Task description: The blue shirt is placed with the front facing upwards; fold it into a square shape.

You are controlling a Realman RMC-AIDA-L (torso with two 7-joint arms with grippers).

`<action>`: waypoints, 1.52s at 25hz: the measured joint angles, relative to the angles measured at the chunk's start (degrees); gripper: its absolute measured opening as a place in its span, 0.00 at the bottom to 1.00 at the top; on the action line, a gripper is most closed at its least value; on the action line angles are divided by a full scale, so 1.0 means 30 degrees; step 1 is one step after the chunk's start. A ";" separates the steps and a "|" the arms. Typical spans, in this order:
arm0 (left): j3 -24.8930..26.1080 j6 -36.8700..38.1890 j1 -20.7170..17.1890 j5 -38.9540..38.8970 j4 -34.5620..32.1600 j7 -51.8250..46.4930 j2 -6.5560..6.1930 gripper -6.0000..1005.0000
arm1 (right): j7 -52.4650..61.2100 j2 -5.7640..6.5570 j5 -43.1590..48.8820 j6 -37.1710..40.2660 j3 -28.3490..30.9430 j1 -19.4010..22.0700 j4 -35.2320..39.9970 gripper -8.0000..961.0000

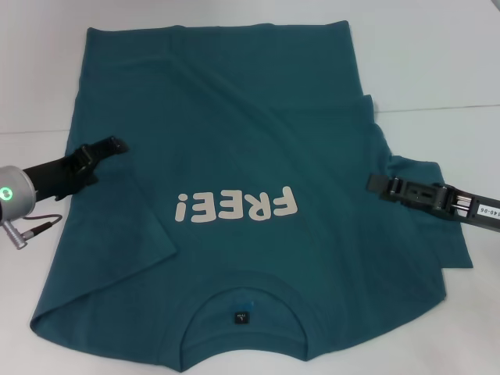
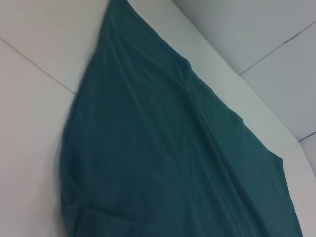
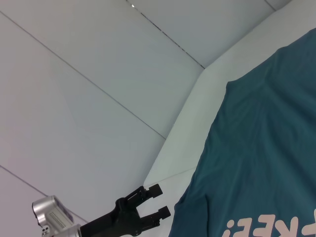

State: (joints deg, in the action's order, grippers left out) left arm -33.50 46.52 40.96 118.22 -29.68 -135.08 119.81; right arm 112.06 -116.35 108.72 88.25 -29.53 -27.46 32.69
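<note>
You see blue shirt (image 1: 258, 156) flat on table (image 1: 437, 70), print up, collar toward robot, hem far, long axis near-to-far. Left gripper (image 1: 117, 146) released over left sleeve edge; right gripper (image 1: 375, 184) over right sleeve, grip unclear.

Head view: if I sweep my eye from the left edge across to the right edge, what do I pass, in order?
Left gripper over the shirt's left side → off-white "FREE!" lettering on the blue shirt → small dark neck label → right gripper at the shirt's right side.
</note>
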 joint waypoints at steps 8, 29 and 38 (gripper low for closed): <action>-0.0056 0.2122 -0.0450 0.0066 -0.0458 0.0271 -0.0244 0.93 | 0.0005 0.0077 -0.0025 -0.0009 0.0000 -0.0130 0.0001 0.95; 0.1562 1.4021 -0.5592 -0.1547 -0.4862 1.1237 0.0775 0.93 | -0.0152 0.1256 -0.0207 0.1447 0.1204 0.1228 0.0230 0.95; 0.1489 1.4072 -0.5444 -0.1586 -0.4824 1.1039 0.0935 0.93 | 0.2574 0.3694 0.1575 0.1370 0.1954 0.2209 0.0460 0.95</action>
State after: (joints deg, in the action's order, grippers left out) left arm -29.03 88.73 24.63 113.46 -44.15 -101.97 122.61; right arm 119.78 -105.26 113.44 92.36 -23.66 -20.83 34.07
